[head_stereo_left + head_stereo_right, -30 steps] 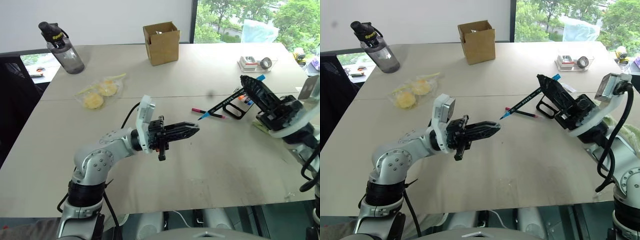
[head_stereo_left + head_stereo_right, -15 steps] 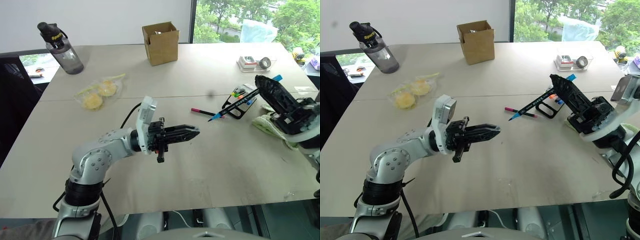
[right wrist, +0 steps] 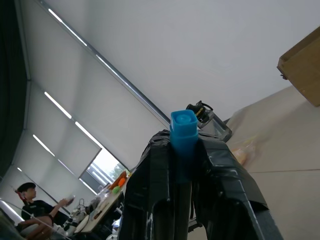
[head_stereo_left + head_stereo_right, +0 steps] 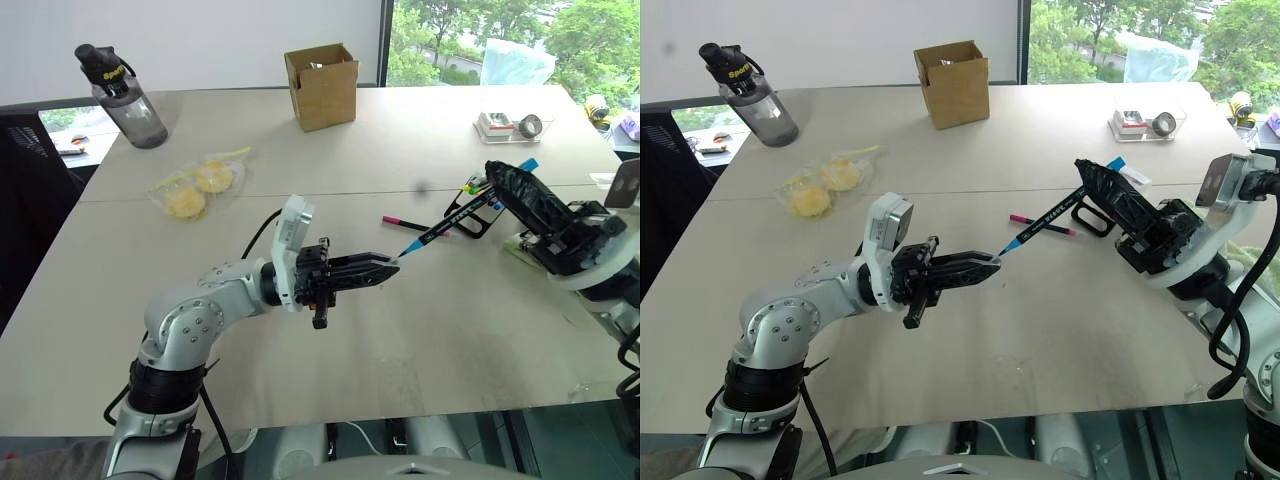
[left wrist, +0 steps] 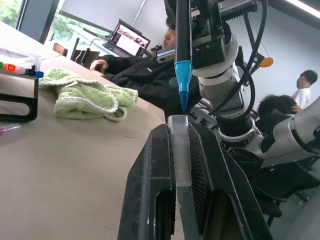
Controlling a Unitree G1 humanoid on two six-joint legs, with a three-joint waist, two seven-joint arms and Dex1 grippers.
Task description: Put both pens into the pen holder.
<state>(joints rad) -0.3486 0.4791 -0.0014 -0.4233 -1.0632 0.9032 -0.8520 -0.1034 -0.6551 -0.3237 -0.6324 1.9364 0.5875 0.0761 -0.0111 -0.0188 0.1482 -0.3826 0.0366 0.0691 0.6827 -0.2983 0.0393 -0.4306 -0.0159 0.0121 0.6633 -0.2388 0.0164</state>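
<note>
My right gripper is shut on a black pen with a light blue cap and tip, held slanting above the table. The cap sticks out past the fingers. The pen's blue tip hangs right at the tips of my left gripper, which is shut and level over the table's middle. A pale clear strip shows between its fingers; I cannot tell what it is. The pink-ended pen lies on the table behind. The black pen holder with short coloured markers stands just right of it.
A cardboard box and a dark bottle stand at the back. A bag of yellow items lies left of centre. A clear tray with tape sits back right, and a green towel lies under my right arm. People sit beyond the table.
The right gripper has swung the blue pen back leftward, so its tip now sits at the left gripper's fingertips. The left gripper has kept still.
</note>
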